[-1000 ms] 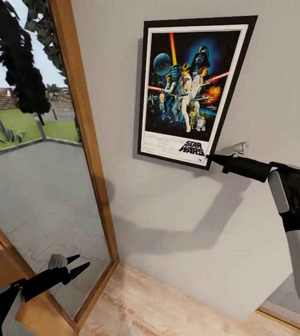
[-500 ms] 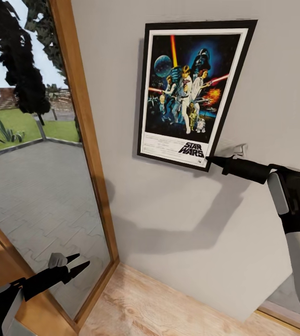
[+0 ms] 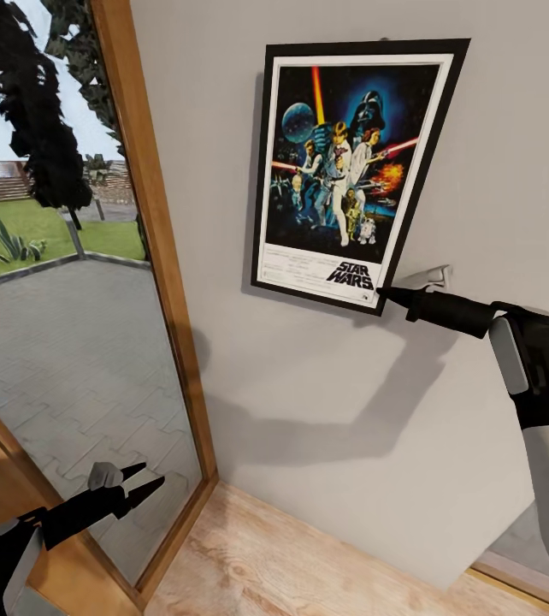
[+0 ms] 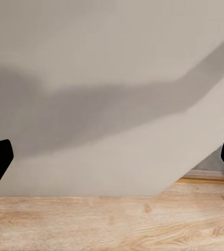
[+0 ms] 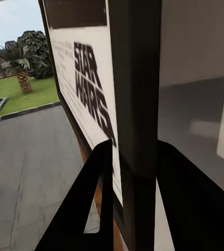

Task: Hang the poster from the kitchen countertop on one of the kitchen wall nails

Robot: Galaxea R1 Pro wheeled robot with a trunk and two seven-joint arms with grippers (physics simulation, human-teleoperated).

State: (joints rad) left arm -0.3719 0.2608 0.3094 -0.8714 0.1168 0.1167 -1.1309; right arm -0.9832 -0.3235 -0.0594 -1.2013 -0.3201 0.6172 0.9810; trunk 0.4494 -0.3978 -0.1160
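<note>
- Our right gripper point(image 3: 387, 293) is pinched on the poster point(image 3: 351, 162) at its lower corner; the poster sits flat against the wall point(image 3: 326, 402), reaching up from the fingertips.
- We judge it light, stiff and thin: hold the frame edge.
- Our left gripper point(image 3: 142, 483) hangs spread and empty.

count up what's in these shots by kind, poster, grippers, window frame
poster: 1
grippers: 2, left gripper, right gripper
window frame: 1
total: 4
</note>
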